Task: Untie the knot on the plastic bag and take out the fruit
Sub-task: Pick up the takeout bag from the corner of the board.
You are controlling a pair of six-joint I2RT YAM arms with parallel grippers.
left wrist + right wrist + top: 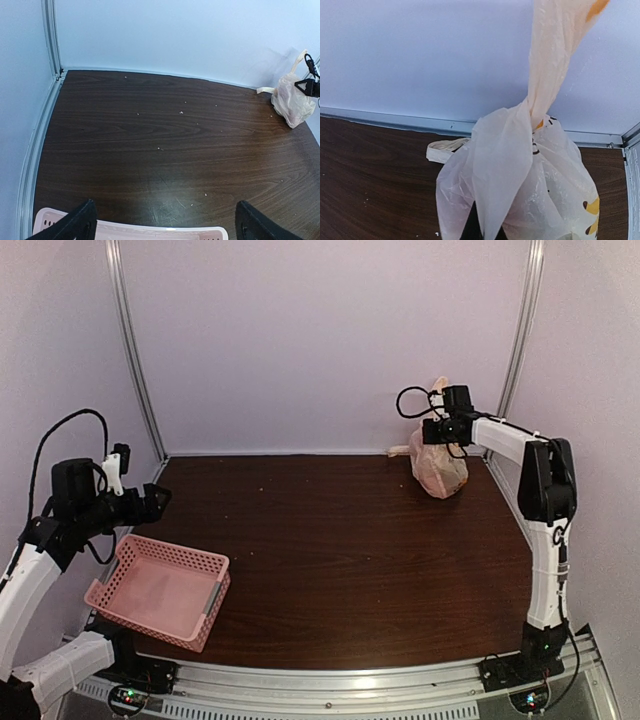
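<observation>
Plastic bag (438, 468) sits upper right in top view on the surface (340, 540) by the back wall, knot (547, 75) tail upright. Right jaws pinch a fold of bag plastic below the knot, likely to tug it loose. Left jaws spread, empty, parked by pink basket (160, 590) lower left, out of the way.

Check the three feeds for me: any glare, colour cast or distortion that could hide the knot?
Top external: even light, glare streak on the near rail, plastic bag tiny. Left wrist: bluish cast, table edge bowed by the lens. Right wrist: the knot sharp but pale against the bright wall.
</observation>
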